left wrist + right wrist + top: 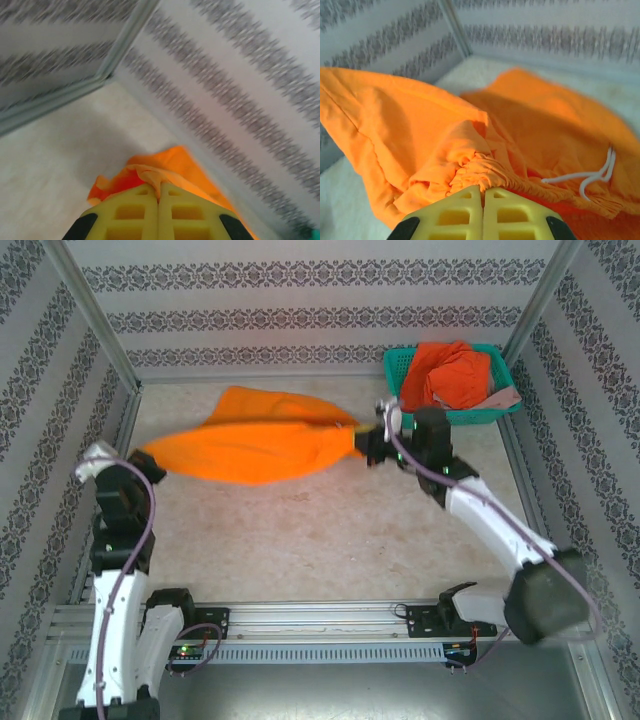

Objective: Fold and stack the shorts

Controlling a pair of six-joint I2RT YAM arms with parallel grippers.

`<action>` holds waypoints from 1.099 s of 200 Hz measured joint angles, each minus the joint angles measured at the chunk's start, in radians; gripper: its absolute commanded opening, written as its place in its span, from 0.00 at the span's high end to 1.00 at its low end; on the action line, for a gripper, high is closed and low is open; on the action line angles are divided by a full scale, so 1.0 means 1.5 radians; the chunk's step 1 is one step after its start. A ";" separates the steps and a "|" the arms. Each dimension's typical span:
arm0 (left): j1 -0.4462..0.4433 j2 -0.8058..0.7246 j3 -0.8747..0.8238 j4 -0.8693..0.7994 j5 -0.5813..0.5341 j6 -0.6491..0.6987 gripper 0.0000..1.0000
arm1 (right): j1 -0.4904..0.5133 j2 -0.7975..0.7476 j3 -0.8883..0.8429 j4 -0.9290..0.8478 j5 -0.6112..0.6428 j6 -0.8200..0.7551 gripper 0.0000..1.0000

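Note:
Orange shorts hang stretched across the back of the table between my two grippers. At their left tip, my left gripper is shut on a pinch of the fabric; in the left wrist view the orange shorts bunch at that gripper. My right gripper is shut on the gathered elastic waist at the right end. In the right wrist view the orange shorts spread beyond that gripper, with a white drawstring showing. Red-orange shorts and dusty pink shorts lie in the basket.
The teal mesh basket stands at the back right corner, just behind my right gripper. Patterned walls with metal posts close in the table at the back and on both sides. Bare table surface lies between the shorts and the arm bases.

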 measured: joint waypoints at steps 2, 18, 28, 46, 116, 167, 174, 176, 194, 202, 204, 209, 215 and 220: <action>-0.002 -0.004 -0.005 -0.007 -0.002 -0.002 1.00 | 0.004 -0.016 -0.020 -0.003 0.006 0.002 1.00; -0.019 -0.029 -0.030 -0.083 -0.023 -0.018 1.00 | 0.032 -0.109 -0.139 -0.012 0.047 0.019 1.00; -0.027 -0.024 -0.036 -0.113 -0.029 -0.023 1.00 | 0.047 -0.158 -0.194 -0.027 0.072 0.042 1.00; -0.033 -0.007 -0.053 -0.136 -0.031 -0.025 1.00 | 0.058 -0.213 -0.256 -0.047 0.125 0.093 1.00; -0.031 0.470 0.248 -0.080 0.000 0.030 1.00 | -0.003 0.185 0.213 -0.182 0.226 0.106 1.00; -0.005 0.909 0.968 -0.120 0.090 0.047 1.00 | -0.038 0.557 0.882 -0.284 0.182 0.108 1.00; -0.001 0.959 1.074 -0.136 0.099 0.047 1.00 | -0.039 0.585 0.949 -0.291 0.170 0.112 1.00; 0.000 0.978 1.110 -0.143 0.102 0.047 1.00 | -0.040 0.595 0.973 -0.294 0.165 0.114 1.00; 0.008 1.084 1.385 -0.176 0.111 0.049 1.00 | -0.045 0.662 1.158 -0.300 0.127 0.135 1.00; 0.012 1.080 1.423 -0.178 0.111 0.055 1.00 | -0.049 0.684 1.232 -0.299 0.108 0.144 1.00; 0.012 1.075 1.425 -0.178 0.111 0.057 1.00 | -0.049 0.688 1.248 -0.298 0.102 0.145 1.00; 0.013 1.055 1.423 -0.177 0.110 0.061 1.00 | -0.052 0.694 1.285 -0.296 0.090 0.149 1.00; 0.015 1.023 1.409 -0.176 0.110 0.068 1.00 | -0.054 0.696 1.316 -0.293 0.075 0.153 1.00; 0.016 0.986 1.379 -0.167 0.109 0.077 1.00 | -0.057 0.695 1.337 -0.292 0.060 0.156 1.00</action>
